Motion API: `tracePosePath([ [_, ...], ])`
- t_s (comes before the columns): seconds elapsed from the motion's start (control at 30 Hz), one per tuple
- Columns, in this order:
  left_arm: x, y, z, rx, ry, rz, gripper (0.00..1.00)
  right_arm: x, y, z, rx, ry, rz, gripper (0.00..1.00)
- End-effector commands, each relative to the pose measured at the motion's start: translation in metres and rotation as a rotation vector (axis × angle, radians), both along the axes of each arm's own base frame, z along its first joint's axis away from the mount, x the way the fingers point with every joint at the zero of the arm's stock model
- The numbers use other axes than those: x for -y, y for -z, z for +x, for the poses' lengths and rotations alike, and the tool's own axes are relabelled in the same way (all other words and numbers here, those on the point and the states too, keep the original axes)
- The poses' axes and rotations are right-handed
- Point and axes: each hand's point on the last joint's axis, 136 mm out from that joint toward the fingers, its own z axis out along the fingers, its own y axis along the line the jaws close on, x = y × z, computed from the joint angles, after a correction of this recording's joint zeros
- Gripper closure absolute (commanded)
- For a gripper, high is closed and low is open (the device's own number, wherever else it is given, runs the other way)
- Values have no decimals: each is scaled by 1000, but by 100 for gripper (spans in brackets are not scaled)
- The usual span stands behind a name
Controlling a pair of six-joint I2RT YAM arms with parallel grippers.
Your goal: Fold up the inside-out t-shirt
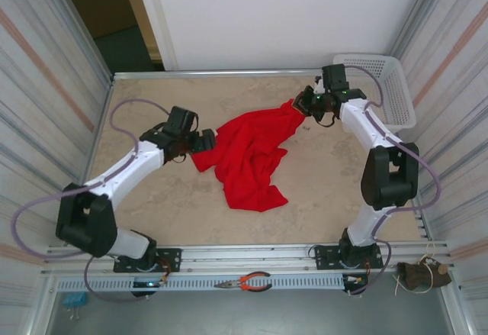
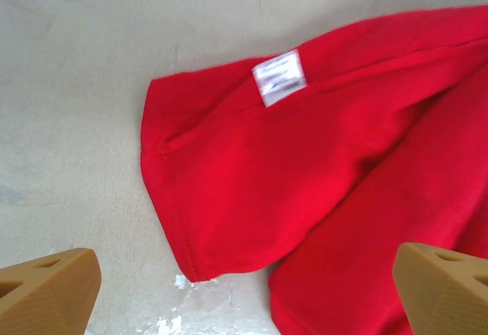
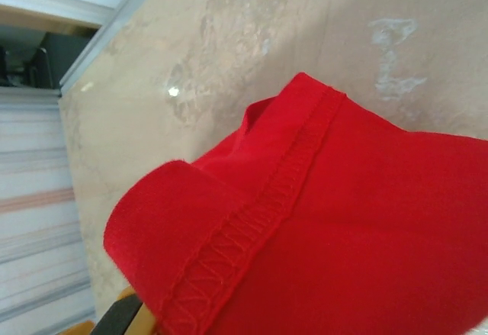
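Looking down from the top camera, I see the inside-out t-shirt lying crumpled around the middle of the table, bright red against the pale marbled top. One part of it runs as a taut band toward the far right corner, up to the right gripper; the rest spreads in wrinkled folds back toward the near edge, ending in a rumpled flap.

The left gripper sits at the shirt's left side. On my left wrist feed its tan fingertips stand wide apart at the lower corners, holding nothing. Beneath them a folded red flap lies on the table, seam stitching along its edge, and the small pale tag faces up near the flap's far edge.

On the right wrist feed, a stitched hem of the shirt hangs right before the lens, raised off the table. A sliver of one finger shows under the cloth at the bottom edge; the fabric hides the rest, yet the band pulled up to this gripper tells me it is pinching the shirt.

A white mesh basket stands just off the far right corner, and red-handled pliers lie on the rail along the near edge.
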Motion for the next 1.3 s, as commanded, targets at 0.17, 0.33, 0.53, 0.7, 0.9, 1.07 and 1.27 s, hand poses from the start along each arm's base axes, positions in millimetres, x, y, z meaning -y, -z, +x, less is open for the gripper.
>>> tracePosePath([
  [0.17, -23, 54, 33, -137, -124, 28, 6, 7, -46, -14, 167, -41, 5, 100],
  [0.33, -26, 74, 54, -164, -167, -46, 17, 19, -37, -21, 154, -28, 20, 100],
  [0.53, -13, 75, 84, -132, -114, -75, 29, 20, -29, -23, 142, -34, 40, 100],
  [0.7, -9, 77, 103, -122, -82, -76, 39, 21, -27, -24, 140, -36, 48, 100],
  [0.9, -10, 87, 103, -141, -77, -73, 42, 21, -26, -24, 142, -36, 53, 100],
  [1.07, -3, 99, 99, -164, -68, -113, 51, 22, -27, -23, 141, -33, 57, 100],
  [1.27, 8, 105, 106, -167, -41, -163, 92, 22, -33, -19, 145, -26, 70, 100],
])
